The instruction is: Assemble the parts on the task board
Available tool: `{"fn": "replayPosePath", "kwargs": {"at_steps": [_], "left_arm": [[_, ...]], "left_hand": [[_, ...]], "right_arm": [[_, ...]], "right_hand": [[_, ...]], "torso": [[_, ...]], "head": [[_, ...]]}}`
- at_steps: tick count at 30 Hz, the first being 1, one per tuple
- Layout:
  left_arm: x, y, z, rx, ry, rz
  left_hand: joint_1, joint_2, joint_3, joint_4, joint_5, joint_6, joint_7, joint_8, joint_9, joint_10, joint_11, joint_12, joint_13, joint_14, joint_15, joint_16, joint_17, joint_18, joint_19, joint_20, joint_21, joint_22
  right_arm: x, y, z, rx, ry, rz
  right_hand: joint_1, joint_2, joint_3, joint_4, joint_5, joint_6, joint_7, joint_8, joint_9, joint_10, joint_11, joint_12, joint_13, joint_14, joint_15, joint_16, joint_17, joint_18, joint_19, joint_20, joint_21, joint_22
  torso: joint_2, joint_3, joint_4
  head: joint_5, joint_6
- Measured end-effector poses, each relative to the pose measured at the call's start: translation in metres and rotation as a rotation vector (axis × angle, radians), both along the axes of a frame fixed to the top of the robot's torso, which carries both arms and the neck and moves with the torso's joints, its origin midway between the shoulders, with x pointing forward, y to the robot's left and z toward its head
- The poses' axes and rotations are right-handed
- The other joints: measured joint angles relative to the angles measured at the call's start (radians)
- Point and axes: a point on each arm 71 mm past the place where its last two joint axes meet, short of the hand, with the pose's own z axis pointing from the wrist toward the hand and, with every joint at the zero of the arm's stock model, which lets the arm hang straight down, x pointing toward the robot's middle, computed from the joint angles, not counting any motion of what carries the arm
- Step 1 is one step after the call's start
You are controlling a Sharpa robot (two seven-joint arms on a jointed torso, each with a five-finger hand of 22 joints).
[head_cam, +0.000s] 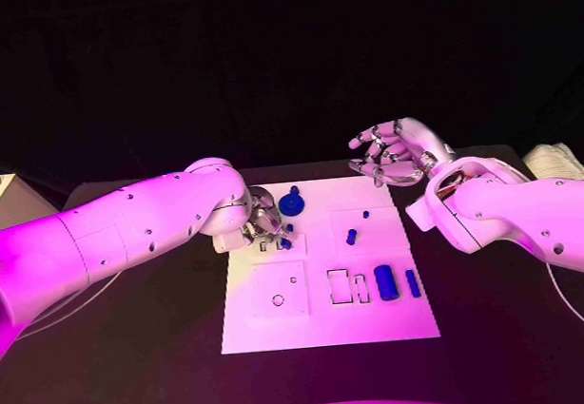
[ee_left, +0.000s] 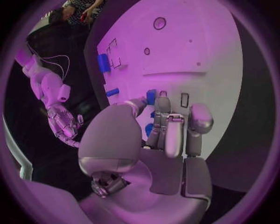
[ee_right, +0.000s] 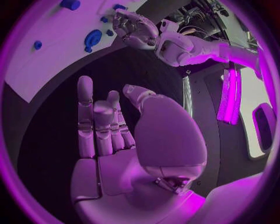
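right hand just hanging over the black table, fingers loosely spread, holding nothing; task board with blue parts beyond it.

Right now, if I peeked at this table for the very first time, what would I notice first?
Probably the white rectangular task board in the middle of the black table, dotted with small blue parts like the round blue gear-shaped piece near its far edge. Next, the silver left hand reaching down onto the board, its fingers around a small blue part. The silver right hand hovers empty beyond the board's far right corner.
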Motion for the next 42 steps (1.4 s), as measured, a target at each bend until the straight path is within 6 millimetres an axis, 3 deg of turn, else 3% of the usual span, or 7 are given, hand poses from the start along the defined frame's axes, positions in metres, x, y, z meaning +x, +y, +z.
{"fn": "replayPosePath", "kwargs": {"at_steps": [5,6,10,11,16,30,42], "left_arm": [[0.000,0.002,0.000,-0.033,0.003,0.023],[0.000,0.002,0.000,-0.039,0.003,0.027],[-0.001,0.005,0.001,-0.062,0.004,0.047],[-0.001,0.006,0.001,-0.068,0.004,0.054],[-0.002,0.012,0.002,-0.089,-0.001,0.081],[-0.005,0.013,0.006,-0.066,-0.070,0.075],[-0.004,0.010,0.008,0.018,-0.156,0.023]], "left_hand": [[0.001,-0.017,0.052,0.052,0.000,-0.004,-0.007,0.011,0.000,0.035,-0.009,0.012,0.014,0.000,-0.007,0.012,0.000,-0.001,0.010,-0.010,0.007,0.018],[-0.008,-0.026,0.067,0.056,0.001,-0.004,-0.007,0.035,0.000,0.042,-0.010,0.016,0.018,0.000,-0.007,0.015,0.000,-0.015,0.013,-0.013,0.012,0.022],[-0.041,-0.055,0.121,0.047,0.001,-0.001,-0.009,0.055,0.000,0.066,-0.011,0.033,0.040,-0.002,-0.009,0.024,0.000,-0.016,0.029,-0.018,0.022,0.043],[-0.061,-0.064,0.176,0.007,0.001,0.001,-0.011,0.057,0.000,0.076,-0.012,0.041,0.048,-0.002,-0.011,0.024,0.000,-0.016,0.040,-0.018,0.027,0.052],[-0.102,-0.085,0.226,-0.028,0.007,0.006,-0.016,0.058,0.000,0.106,-0.017,0.058,0.073,-0.002,-0.017,0.040,0.000,-0.016,0.068,-0.023,0.041,0.085],[-0.148,-0.121,0.263,-0.057,0.104,0.036,-0.019,0.053,0.000,0.156,-0.031,0.071,0.099,0.000,-0.028,0.059,0.000,-0.032,0.106,-0.038,0.059,0.133],[-0.159,-0.131,0.260,-0.060,0.132,0.044,-0.018,0.050,0.035,0.167,-0.035,0.071,0.106,-0.001,-0.034,0.064,0.000,-0.032,0.124,-0.041,0.069,0.152]], "right_arm": [[0.000,0.000,-0.001,-0.003,0.005,0.002],[0.000,0.000,-0.002,-0.003,0.005,0.002],[0.000,0.000,-0.002,-0.005,0.007,0.002],[0.000,0.000,-0.002,-0.005,0.008,0.001],[0.000,-0.002,-0.002,-0.007,0.009,-0.001],[-0.001,-0.004,-0.003,-0.009,0.012,-0.006],[-0.001,-0.004,-0.005,-0.008,0.016,-0.006]], "right_hand": [[0.000,0.000,0.000,0.000,0.000,0.000,0.000,0.000,0.000,0.000,0.000,0.000,0.000,0.000,0.000,0.000,0.000,0.000,0.000,0.000,0.000,0.000],[0.000,0.000,0.000,0.000,0.000,0.000,0.000,0.000,0.000,0.000,0.000,0.000,0.000,0.000,0.000,0.000,0.000,0.000,0.000,0.000,0.000,0.000],[0.000,0.000,0.000,0.000,0.000,0.000,0.000,0.000,0.000,0.000,0.000,0.000,0.000,0.000,0.000,0.000,0.000,0.000,0.000,0.000,0.000,0.000],[0.000,0.000,0.000,0.000,0.000,0.000,0.000,0.000,0.000,0.000,0.000,0.000,0.000,0.000,0.000,0.000,0.000,0.000,0.000,0.000,0.000,0.000],[0.000,0.000,0.000,0.000,0.000,0.000,0.000,0.000,0.000,0.000,0.000,0.000,0.000,0.000,0.000,-0.001,0.000,0.000,0.000,0.000,0.000,0.000],[0.000,0.000,0.000,0.000,0.000,-0.002,-0.002,0.000,0.001,0.000,0.000,0.000,-0.002,0.000,0.000,-0.006,-0.002,0.000,0.000,0.000,0.000,-0.001],[0.000,0.000,0.000,0.000,0.000,-0.002,-0.002,0.000,0.001,0.002,0.002,0.000,-0.002,0.000,0.000,-0.006,-0.002,0.000,0.000,0.000,0.000,-0.001]], "torso": [[0.000,0.0004,0.0007],[0.000,0.0004,0.0007],[0.000,0.0003,0.0007],[0.000,0.0006,0.0006],[-0.001,0.0009,0.0019],[-0.002,0.0021,0.0012],[0.000,0.0014,0.0008]], "head": [[0.000,-0.002],[0.000,-0.002],[0.000,-0.004],[0.001,-0.004],[0.001,-0.005],[0.009,-0.006],[0.016,-0.008]]}}
